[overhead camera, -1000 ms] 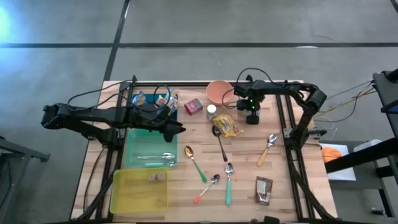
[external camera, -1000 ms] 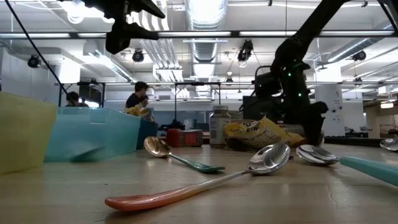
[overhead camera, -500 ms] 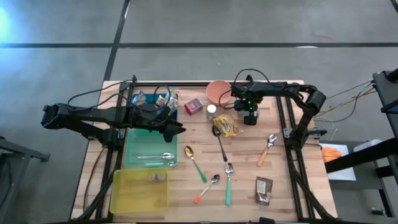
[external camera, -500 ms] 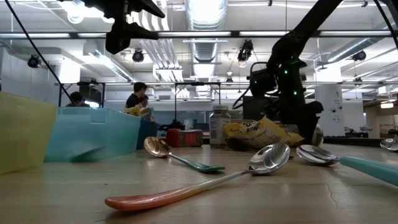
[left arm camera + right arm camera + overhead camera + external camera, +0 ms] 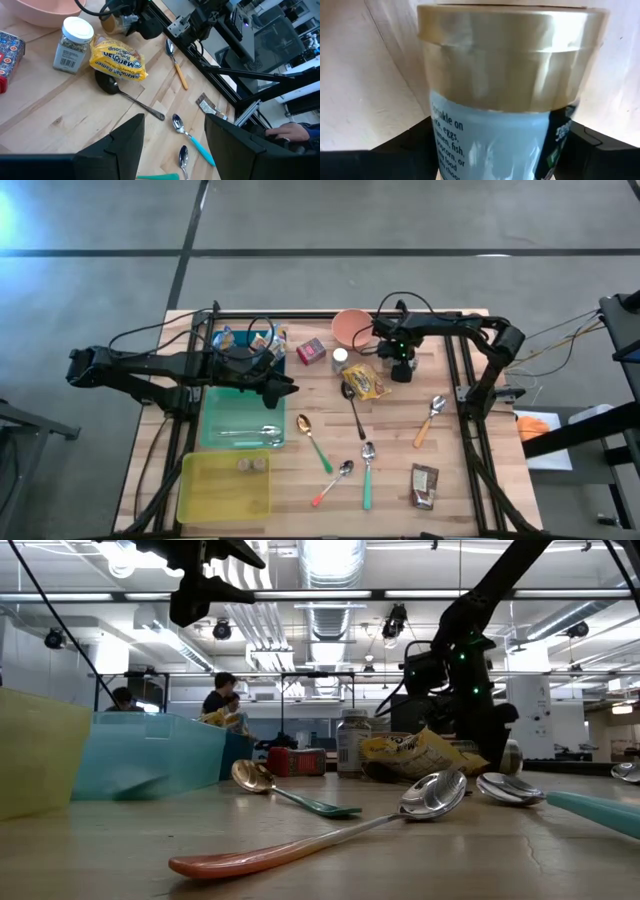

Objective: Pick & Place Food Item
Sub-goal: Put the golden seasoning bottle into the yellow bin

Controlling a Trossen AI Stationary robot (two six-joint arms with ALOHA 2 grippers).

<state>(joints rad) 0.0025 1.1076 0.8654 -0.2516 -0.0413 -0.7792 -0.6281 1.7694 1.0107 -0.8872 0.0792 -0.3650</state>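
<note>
Step in hand: grasp stage of the pick; the right claw (image 5: 401, 366) is set about the gold-lidded jar (image 5: 510, 100), and nothing looks lifted yet.
Next move: by my judgement, a straight lift clear of the ramen packet (image 5: 367, 383) before any carry.
Near edge of worktop (image 5: 390, 510): yellow bin (image 5: 200, 500) on the left arm's side, a brown snack packet (image 5: 424, 485) on the right arm's side, spoons scattered between them.
Middle, left side: teal tray (image 5: 212, 412) with the left claw (image 5: 175, 150) hanging above it, released and empty.
Left arm pose: stretched out high above its own side of the worktop, waiting, its wrist camera looking across at the right arm's work.
Middle, centre: ramen packet lying flat, a dark spoon tucked against it.
Task's thing: the jar sits on the worktop just beside the ramen packet, on the right arm's side; whether it stands or lies I cannot tell.
Right claw state: the jar fills the space inside it, but whether it has clenched on the jar I cannot tell.
Right arm pose: elbow out by the right rail, forearm reaching in along the far edge, wrist bent down so the claw is at worktop level.
Far row: spice jar (image 5: 340, 358), red box (image 5: 311, 352), pink bowl (image 5: 352, 327).
</note>
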